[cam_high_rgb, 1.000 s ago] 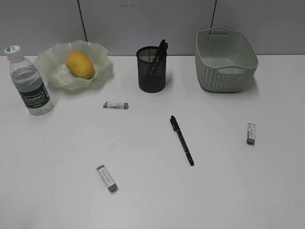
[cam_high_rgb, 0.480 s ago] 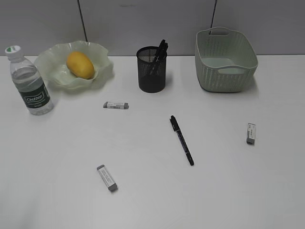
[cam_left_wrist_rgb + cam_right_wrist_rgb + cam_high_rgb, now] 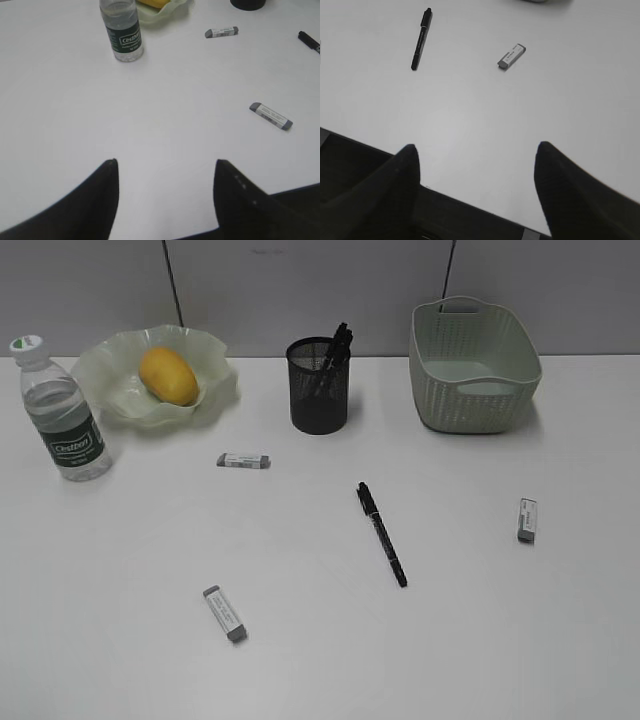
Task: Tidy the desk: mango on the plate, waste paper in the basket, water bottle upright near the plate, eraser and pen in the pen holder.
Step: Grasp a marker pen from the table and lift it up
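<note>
The mango (image 3: 168, 376) lies in the pale green wavy plate (image 3: 110, 375) at the back left. The water bottle (image 3: 62, 412) stands upright left of the plate; it also shows in the left wrist view (image 3: 121, 31). The black mesh pen holder (image 3: 318, 386) holds pens. A black pen (image 3: 382, 534) lies mid-desk, also in the right wrist view (image 3: 420, 39). Three erasers lie on the desk: one (image 3: 244, 460) near the plate, one (image 3: 225, 613) at the front, one (image 3: 527, 519) at the right. No waste paper shows. My left gripper (image 3: 165, 162) and right gripper (image 3: 475, 147) are open and empty.
The pale green woven basket (image 3: 470, 365) stands at the back right; its inside is only partly visible. The desk's front edge shows in the right wrist view (image 3: 370, 150). Neither arm shows in the exterior view.
</note>
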You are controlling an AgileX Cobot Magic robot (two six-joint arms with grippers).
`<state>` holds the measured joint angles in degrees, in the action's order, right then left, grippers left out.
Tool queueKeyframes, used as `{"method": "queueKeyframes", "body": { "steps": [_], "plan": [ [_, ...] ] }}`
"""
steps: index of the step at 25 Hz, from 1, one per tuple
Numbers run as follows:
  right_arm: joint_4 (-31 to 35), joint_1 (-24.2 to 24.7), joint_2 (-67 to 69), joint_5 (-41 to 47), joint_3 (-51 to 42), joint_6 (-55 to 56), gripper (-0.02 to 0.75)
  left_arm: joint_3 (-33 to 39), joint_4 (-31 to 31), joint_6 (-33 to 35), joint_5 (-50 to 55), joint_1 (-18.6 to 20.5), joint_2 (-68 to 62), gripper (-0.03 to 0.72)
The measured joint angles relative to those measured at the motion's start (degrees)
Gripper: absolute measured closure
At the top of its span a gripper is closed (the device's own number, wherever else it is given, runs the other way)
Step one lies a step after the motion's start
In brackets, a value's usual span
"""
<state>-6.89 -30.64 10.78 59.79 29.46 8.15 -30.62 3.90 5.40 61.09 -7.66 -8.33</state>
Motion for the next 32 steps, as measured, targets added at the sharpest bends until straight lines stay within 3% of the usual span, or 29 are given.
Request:
{"method": "queueKeyframes", "body": {
  "steps": [6,15,23,32],
  "plan": [
    [0.0,0.0,9.9,-1.7,0.5,0.0,0.175,0.2,-0.1,0.0,0.1,0.0,2.1,0.232],
    [1.7,0.0,38.4,-14.1,7.0,1.7,0.175,0.2,-0.2,0.0,0.1,0.0,8.7,0.241],
    [7.5,0.0,69.1,-14.5,24.6,2.0,0.175,0.2,-0.2,0.0,0.1,0.0,8.7,0.242],
    [7.6,0.0,93.8,-12.0,45.8,2.0,0.175,0.2,-0.2,0.0,0.1,0.0,8.7,0.243]
  ]
}}
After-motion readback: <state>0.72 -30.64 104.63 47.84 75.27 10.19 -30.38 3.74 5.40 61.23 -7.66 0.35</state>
